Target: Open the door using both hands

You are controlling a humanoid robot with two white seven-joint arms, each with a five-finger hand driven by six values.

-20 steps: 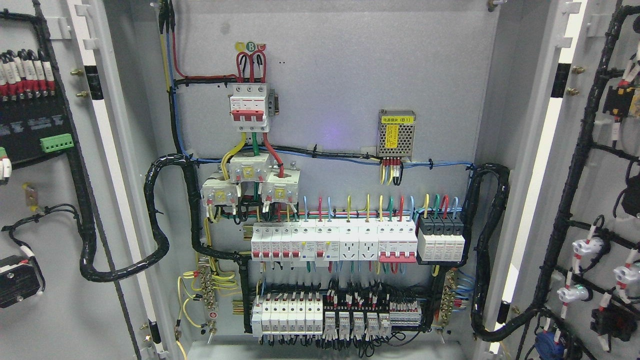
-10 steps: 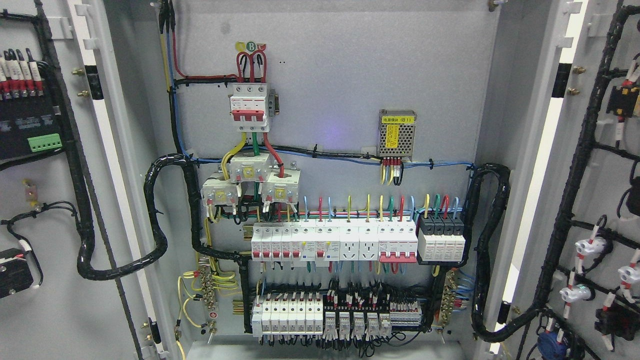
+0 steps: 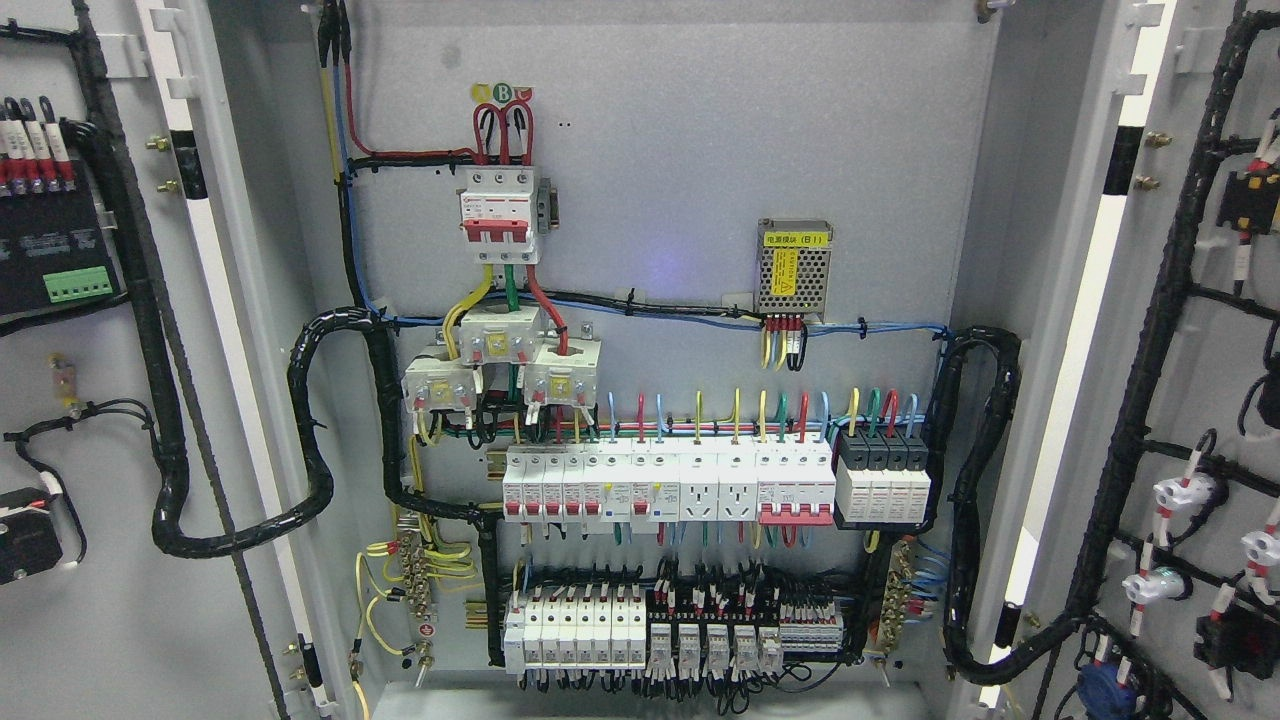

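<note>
Head view: open doors (image 3: 90, 600), exposed breakers (image 3: 665, 485)

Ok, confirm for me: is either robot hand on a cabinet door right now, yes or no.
Yes, though neither hand shows in the head view; the left door and right door stand swung open with the hands still pushing them wider.

This looks like an industrial or electrical test setting: the frame is filled by an open grey switchgear cabinet (image 3: 700, 120), with rows of circuit breakers (image 3: 665, 485) at centre, black cable looms (image 3: 310, 440) at left, and wired door panels (image 3: 1200, 400) at both edges.
</note>
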